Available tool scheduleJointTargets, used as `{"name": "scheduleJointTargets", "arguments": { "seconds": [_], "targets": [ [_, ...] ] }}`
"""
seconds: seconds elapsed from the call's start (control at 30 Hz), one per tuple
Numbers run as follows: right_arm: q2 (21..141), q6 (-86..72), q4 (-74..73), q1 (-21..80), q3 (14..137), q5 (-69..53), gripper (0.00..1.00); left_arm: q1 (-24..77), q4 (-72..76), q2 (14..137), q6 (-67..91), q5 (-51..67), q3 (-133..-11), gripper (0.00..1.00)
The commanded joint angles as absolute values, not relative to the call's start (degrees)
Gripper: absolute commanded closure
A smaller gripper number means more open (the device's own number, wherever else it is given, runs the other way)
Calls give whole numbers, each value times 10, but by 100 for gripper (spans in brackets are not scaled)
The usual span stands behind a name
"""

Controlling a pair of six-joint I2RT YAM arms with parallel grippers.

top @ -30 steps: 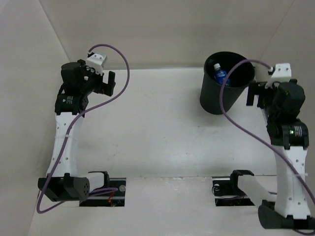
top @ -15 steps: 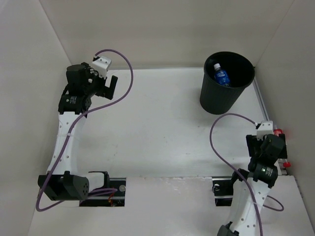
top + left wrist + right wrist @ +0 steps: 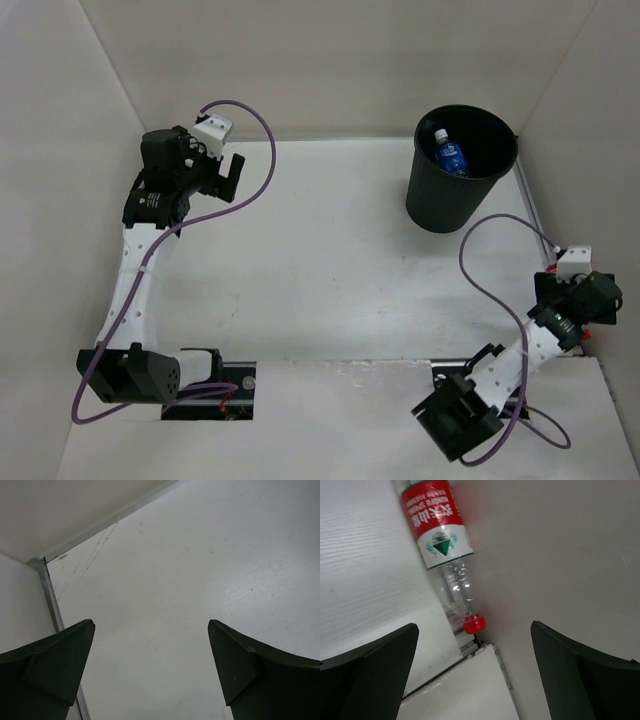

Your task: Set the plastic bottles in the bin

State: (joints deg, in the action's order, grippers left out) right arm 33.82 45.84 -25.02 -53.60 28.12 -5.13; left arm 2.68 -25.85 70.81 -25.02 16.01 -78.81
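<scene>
The table [image 3: 320, 250] is being spanned by both arms. The bin [image 3: 445, 208] is being seen well beyond the right gripper [image 3: 473, 625], whose fingers are being held wide apart. Just ahead of them, a red-labelled bottle [image 3: 445, 545] is lying along the wall, cap nearest, its base cut off by the frame. A blue-labelled bottle [image 3: 450, 157] is lying in the bin, partly hidden. The left gripper [image 3: 151, 623] is gaping wide above the table.
</scene>
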Motion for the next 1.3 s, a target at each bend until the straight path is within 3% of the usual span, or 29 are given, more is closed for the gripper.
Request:
{"name": "scheduleJointTargets", "arguments": {
  "seconds": [0.0, 0.43, 0.7, 0.93, 1.27],
  "targets": [
    [387, 505, -160, -589, 298, -138, 0, 28, -243, 696, -249, 172, -815, 0],
    [489, 622, -91, -675, 287, -286, 0, 8, -260, 682, -221, 194, -836, 0],
    [536, 760, -185, -710, 312, -445, 0, 10, -293, 702, -221, 195, -892, 0],
    [670, 754, -197, -709, 363, -418, 3, 6, -323, 724, -225, 192, -935, 0],
    [746, 753, -141, -712, 363, -403, 6, -19, -330, 736, -226, 198, -953, 0]
  ]
}}
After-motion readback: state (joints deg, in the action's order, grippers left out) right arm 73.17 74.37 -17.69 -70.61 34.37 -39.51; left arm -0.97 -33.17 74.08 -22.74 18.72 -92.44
